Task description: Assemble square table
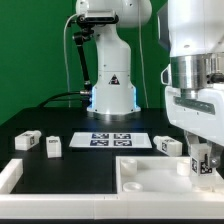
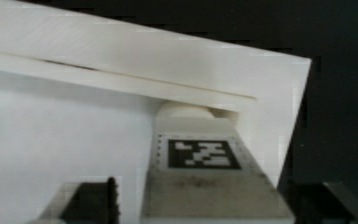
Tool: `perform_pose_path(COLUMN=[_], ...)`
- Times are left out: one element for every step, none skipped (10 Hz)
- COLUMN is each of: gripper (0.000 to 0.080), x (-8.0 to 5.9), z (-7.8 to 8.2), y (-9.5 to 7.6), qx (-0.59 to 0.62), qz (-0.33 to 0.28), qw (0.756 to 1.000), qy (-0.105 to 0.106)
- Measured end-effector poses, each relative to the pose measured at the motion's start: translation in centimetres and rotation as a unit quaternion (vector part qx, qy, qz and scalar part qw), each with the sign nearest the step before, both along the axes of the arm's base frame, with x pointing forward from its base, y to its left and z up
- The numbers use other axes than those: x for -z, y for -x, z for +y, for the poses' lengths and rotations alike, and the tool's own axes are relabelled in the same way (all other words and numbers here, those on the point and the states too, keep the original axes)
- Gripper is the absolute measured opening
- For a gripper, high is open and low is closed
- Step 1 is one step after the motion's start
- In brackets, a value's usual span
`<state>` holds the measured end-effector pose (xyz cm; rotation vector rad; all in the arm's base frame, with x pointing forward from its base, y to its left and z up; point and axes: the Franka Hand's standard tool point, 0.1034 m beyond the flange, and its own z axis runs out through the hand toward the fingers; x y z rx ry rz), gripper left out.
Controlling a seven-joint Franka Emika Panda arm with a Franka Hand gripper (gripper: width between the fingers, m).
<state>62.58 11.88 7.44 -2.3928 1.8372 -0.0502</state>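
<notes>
The white square tabletop lies rimmed side up at the front of the black table. It fills the upper part of the wrist view. My gripper stands at the tabletop's corner on the exterior view's right. It is shut on a white leg, held upright with its far end against the slab's corner region. In the wrist view the leg's tag faces the camera between my dark fingers, and my gripper grips the leg's near end. Three loose legs lie on the table: two at the left and one at the right.
The marker board lies flat in the middle behind the tabletop. A white bar edges the workspace at the exterior view's left. The robot base stands at the back centre.
</notes>
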Motion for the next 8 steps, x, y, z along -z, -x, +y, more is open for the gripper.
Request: perform_pose_path(gripper=[0.0582,0.0582,0.0639,0.0647,0.0647,0.0649,0.0649,0.0649], x=[-0.06,-0.14,-0.08,-0.06,-0.05,-0.06,-0.15,-0.29], z=[0.13,0.33,0.19,0.12,0.11,0.07,0.11,0.15], y=[-0.02,-0.07,-0.06,-0.06,-0.06,-0.09,-0.32,-0.41], qx=[-0.095,-0.175,-0.194,-0.235,-0.272,-0.325,-0.443,-0.528], qz=[-0.007,-0.011,-0.011,-0.014,-0.016,-0.018,-0.026,-0.028], qw=[0.995,0.984,0.980,0.971,0.961,0.944,0.892,0.843], qy=[0.024,0.040,0.042,0.046,0.049,0.059,0.085,0.098])
